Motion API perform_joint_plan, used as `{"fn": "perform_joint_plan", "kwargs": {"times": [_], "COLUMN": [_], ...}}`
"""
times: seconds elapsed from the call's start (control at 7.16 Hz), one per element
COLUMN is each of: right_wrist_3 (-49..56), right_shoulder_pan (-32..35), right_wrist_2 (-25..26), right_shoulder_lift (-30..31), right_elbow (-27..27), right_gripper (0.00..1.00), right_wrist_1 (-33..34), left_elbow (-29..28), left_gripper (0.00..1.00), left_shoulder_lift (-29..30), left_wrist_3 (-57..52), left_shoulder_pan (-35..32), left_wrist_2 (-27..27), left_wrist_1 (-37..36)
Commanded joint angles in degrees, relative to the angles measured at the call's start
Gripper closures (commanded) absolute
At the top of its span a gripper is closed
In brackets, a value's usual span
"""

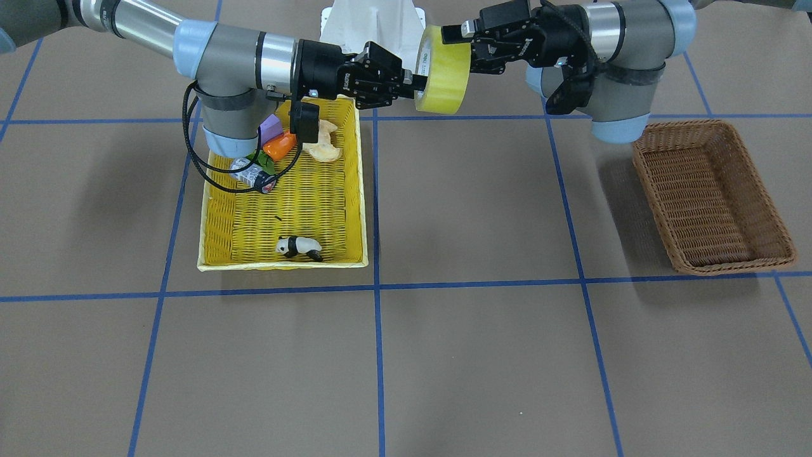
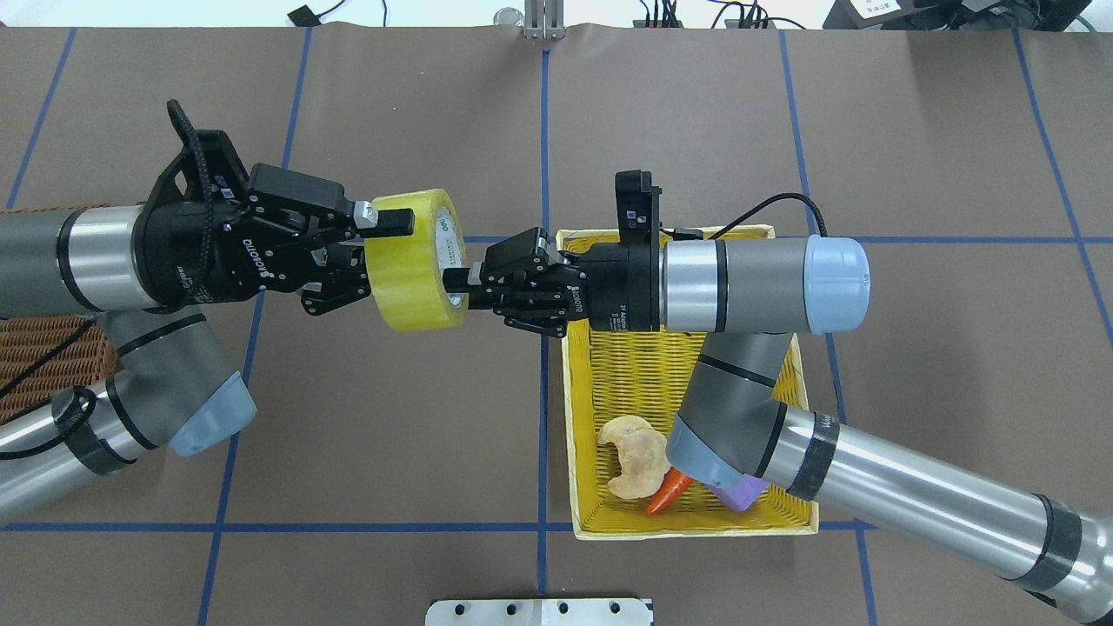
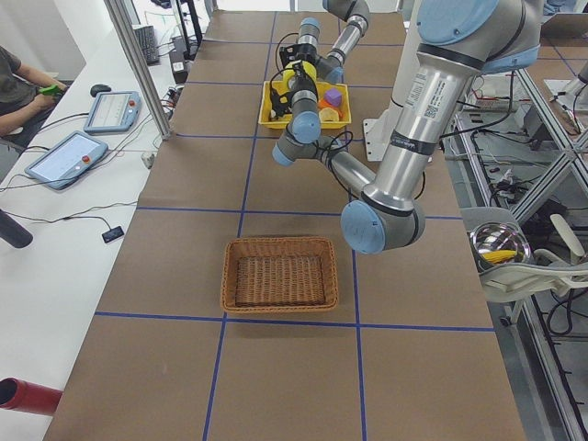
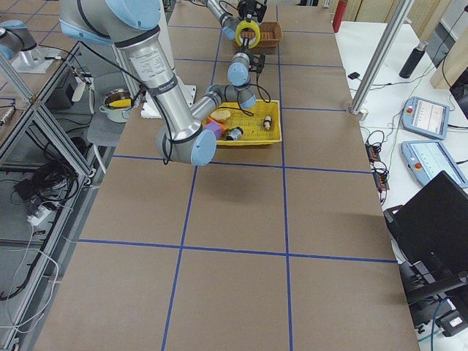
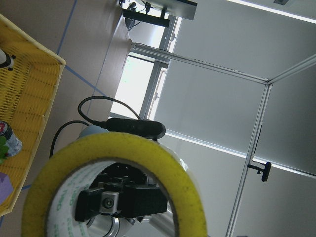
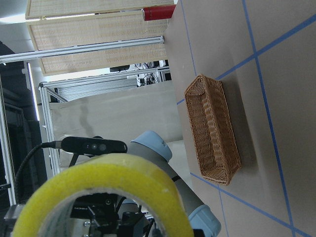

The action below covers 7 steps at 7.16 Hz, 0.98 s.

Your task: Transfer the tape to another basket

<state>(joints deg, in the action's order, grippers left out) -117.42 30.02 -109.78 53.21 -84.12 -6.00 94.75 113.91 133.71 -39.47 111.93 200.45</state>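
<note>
The tape (image 1: 444,70), a wide yellowish roll, hangs in the air between my two grippers, above the table between the baskets (image 2: 409,265). My right gripper (image 1: 412,81) reaches in from the yellow basket's side with its fingertips in the roll's core and is opening on the tape (image 2: 456,280). My left gripper (image 1: 466,51) meets the roll from the other side, jaws spread, with one finger lying over the outer rim (image 2: 387,256). The second finger is hidden behind the roll. The dark brown wicker basket (image 1: 653,171) stands empty under my left arm (image 2: 35,339).
The yellow basket (image 1: 282,264) under my right arm holds a panda figure (image 1: 298,246), a small can (image 1: 252,174), an orange carrot toy (image 1: 279,146), a purple block (image 1: 271,127) and a pale bread-like piece (image 1: 322,149). Blue tape lines cross the brown table.
</note>
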Motion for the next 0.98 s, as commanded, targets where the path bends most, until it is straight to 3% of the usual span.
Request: {"fn": "perform_joint_plan", "kwargs": {"times": [0.0,0.42,0.7,0.84], "right_wrist_3": [0.00,0.96,12.06,18.31], "right_shoulder_pan": [-0.05,2.65,8.28,12.57], "right_wrist_2": [-0.08,-0.08,-1.48,-7.41], "right_shoulder_lift": [-0.21,0.93,6.35,7.25], "right_elbow": [-0.08,-0.61,-0.61,-0.87], "right_gripper": [0.00,0.00,0.00,0.00], "right_wrist_1": [0.02,0.19,3.42,9.71], "left_elbow": [-0.01,0.69,0.78,0.52], "left_gripper": [1.00,1.00,1.00,1.00], "left_shoulder_lift": [-0.01,-2.63,-10.69,-13.77], "left_wrist_3": [0.06,-0.82,-1.17,-1.52], "left_shoulder_pan": [0.01,-1.73,-11.19,-16.29], "left_wrist_2": [-0.74,-0.74,1.35,4.85], "left_wrist_1": [-0.06,0.21,1.08,0.56]}}
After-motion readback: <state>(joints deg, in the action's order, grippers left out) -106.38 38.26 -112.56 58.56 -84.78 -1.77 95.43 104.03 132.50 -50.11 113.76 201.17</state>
